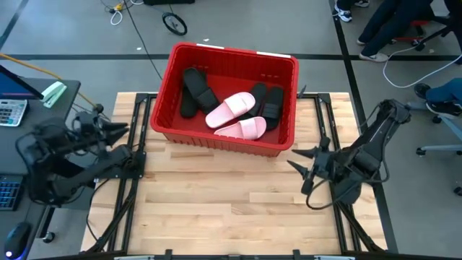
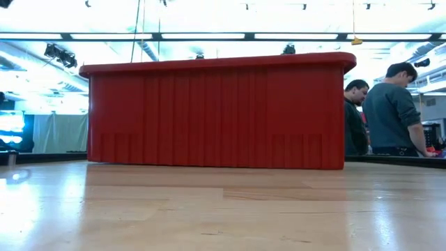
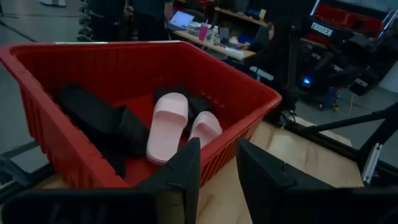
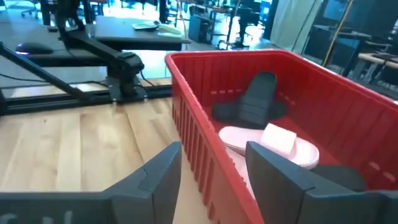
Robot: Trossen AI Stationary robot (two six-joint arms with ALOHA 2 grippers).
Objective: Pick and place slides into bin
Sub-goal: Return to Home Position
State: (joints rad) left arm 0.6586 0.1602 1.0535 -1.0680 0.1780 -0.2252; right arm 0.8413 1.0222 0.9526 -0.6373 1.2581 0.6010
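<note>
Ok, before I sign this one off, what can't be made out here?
Low view: the wall of the bin hides every slide inside.
High view: the black slides overlap beneath the pink slides, so their count is unclear.
Left wrist view: the left hand covers one pink slide's near end.

A big bright-red ribbed plastic crate (image 1: pixel 216 142) blocks the pale wooden plank tabletop (image 1: pixel 224 202) at twelve o'clock; centre through six o'clock lies bare, open for passage.

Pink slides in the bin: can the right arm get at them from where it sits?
Probably yes. The pink slides lie on top in the open bin, nothing over them. The open right gripper sits off the bin's near right corner and need only clear the wall.
</note>
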